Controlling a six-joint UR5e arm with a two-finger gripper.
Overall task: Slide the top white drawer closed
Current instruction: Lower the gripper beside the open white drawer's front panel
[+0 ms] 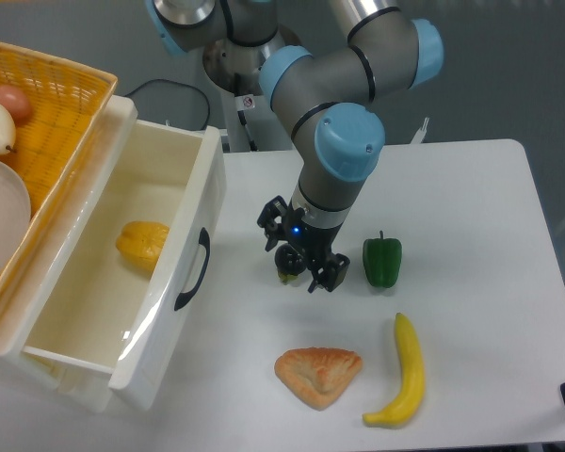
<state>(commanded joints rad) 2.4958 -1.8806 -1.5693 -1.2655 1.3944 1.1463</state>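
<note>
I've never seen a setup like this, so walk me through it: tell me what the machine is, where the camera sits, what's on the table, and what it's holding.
One fixed camera looks down at a white table. The grey-and-blue jointed thing is a robot arm; at its tip is a gripper with two fingers, pointing down at the tabletop. It isn't holding anything. On the table lie a green pepper, a banana and a pastry. At left, the top white drawer stands pulled open with a yellow item inside. A yellow wicker basket sits above it.
</note>
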